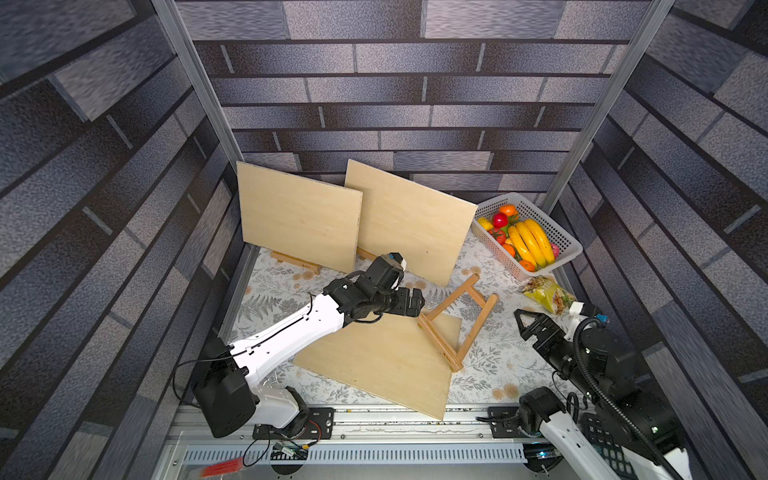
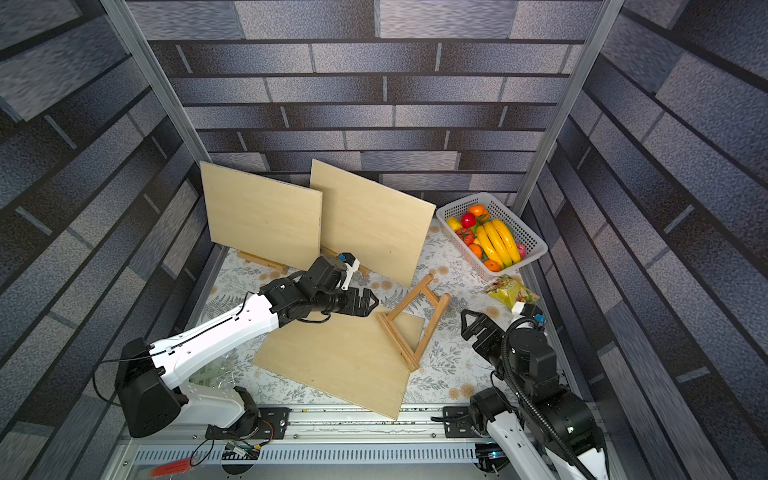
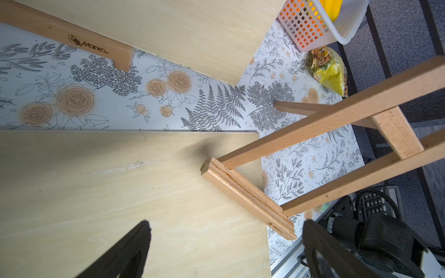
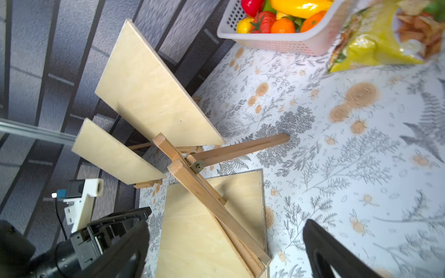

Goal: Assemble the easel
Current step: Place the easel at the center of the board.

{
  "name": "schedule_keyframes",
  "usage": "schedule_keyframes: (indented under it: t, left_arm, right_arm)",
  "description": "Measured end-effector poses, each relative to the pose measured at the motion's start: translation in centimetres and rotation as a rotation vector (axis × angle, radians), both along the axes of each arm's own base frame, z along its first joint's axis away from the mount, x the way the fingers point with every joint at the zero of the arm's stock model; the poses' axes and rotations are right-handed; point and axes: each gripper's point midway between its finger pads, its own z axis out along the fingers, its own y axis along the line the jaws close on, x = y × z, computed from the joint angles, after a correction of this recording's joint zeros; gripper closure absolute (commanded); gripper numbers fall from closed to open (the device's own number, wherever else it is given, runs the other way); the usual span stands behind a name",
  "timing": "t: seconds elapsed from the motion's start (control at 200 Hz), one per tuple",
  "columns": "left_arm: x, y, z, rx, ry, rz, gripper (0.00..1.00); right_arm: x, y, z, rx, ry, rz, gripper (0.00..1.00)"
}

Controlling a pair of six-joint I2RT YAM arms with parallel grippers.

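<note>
Left end effector [image 1: 417, 301] wide, right end effector [image 1: 521, 325] wide (neither touching the easel [image 1: 440, 344])

We see grey brick-patterned walls [image 1: 415, 83] on three sides, met at the corners by slanting aluminium posts [image 1: 199, 83]. Our desk [image 1: 498, 357] wears a white floral cover, with a metal rail [image 1: 395, 426] along its near edge.

Easel [image 1: 440, 344], centre: bare matt wood with visible grain. Flat board [image 1: 382, 365], lower centre: pale, smooth plywood. Basket [image 1: 552, 232], right: white perforated plastic. Snack bag [image 1: 546, 294]: glossy film.
</note>
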Motion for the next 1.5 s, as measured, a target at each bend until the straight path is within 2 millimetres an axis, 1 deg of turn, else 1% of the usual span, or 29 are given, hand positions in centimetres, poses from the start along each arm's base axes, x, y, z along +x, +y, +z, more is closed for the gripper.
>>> schedule_keyframes:
  t: [0.11,0.175,0.271,0.336,0.391,0.426,0.536,0.611,0.681,0.762,0.812,0.862,0.907,0.962,1.062,1.142,1.263,1.373,1.503]
  left_arm:
    - [0.4,0.8,-0.2,-0.01,0.012,0.017,0.0]
    - [0.6,1.4,-0.4,-0.015,0.02,0.029,0.0]
    - [0.6,2.0,-0.4,-0.025,0.028,0.037,0.0]
    - [0.7,2.3,-0.3,-0.03,0.028,0.044,0.0]
    - [0.7,2.4,-0.1,-0.036,0.029,0.044,0.0]
    - [0.6,2.4,0.0,-0.039,0.028,0.042,0.0]
    - [0.3,2.6,0.4,-0.048,0.023,0.039,0.0]
    - [-0.2,3.0,0.7,-0.054,0.016,0.04,0.0]
    - [-0.6,3.6,1.2,-0.058,0.011,0.045,0.0]
    - [-1.0,4.4,1.7,-0.067,0.005,0.056,0.0]
    - [-1.3,4.9,2.0,-0.071,0.002,0.066,0.0]
    - [-1.4,5.4,2.1,-0.073,-0.003,0.077,0.0]
    - [-1.4,5.9,2.2,-0.074,-0.002,0.089,0.0]
    - [-1.5,6.4,2.1,-0.071,0.001,0.103,0.0]
    - [-1.6,7.1,1.9,-0.059,0.006,0.124,0.0]
    - [-1.7,7.5,1.8,-0.052,0.01,0.134,0.0]
    - [-2.0,7.9,1.4,-0.044,0.02,0.139,0.0]
    - [-2.1,8.0,1.2,-0.036,0.029,0.14,0.0]
    - [-2.3,8.2,0.9,-0.027,0.039,0.141,0.0]
  right_arm:
    - [0.5,0.1,-0.2,0.008,0.165,-0.058,0.0]
    - [1.3,0.0,0.4,-0.007,0.234,-0.104,0.0]
    - [2.7,-0.5,2.2,-0.022,0.243,-0.17,0.0]
    - [3.7,-0.9,3.1,-0.025,0.247,-0.217,0.0]
    - [4.5,-1.4,3.4,-0.009,0.261,-0.26,0.0]
    - [5.1,-1.9,3.2,0.012,0.285,-0.302,0.0]
    - [7.0,-3.5,1.0,0.13,0.399,-0.428,0.0]
    - [8.5,-4.5,-1.1,0.255,0.46,-0.508,0.0]
    - [9.0,-5.3,-2.8,0.366,0.503,-0.564,0.0]
    - [9.5,-6.1,-3.5,0.468,0.523,-0.608,0.0]
    - [9.9,-6.3,-3.7,0.514,0.529,-0.614,0.0]
    - [10.3,-5.9,-4.1,0.556,0.538,-0.598,0.0]
    - [10.5,-5.3,-4.9,0.592,0.555,-0.58,0.0]
    - [10.3,-4.5,-6.6,0.639,0.597,-0.567,0.0]
    - [9.0,-3.2,-10.4,0.707,0.698,-0.572,0.0]
    - [8.1,-2.4,-12.3,0.749,0.75,-0.571,0.0]
    - [8.1,-1.3,-13.5,0.793,0.768,-0.541,0.0]
    - [9.0,-0.3,-14.2,0.826,0.75,-0.505,0.0]
    - [10.1,1.4,-15.7,0.861,0.771,-0.468,0.0]
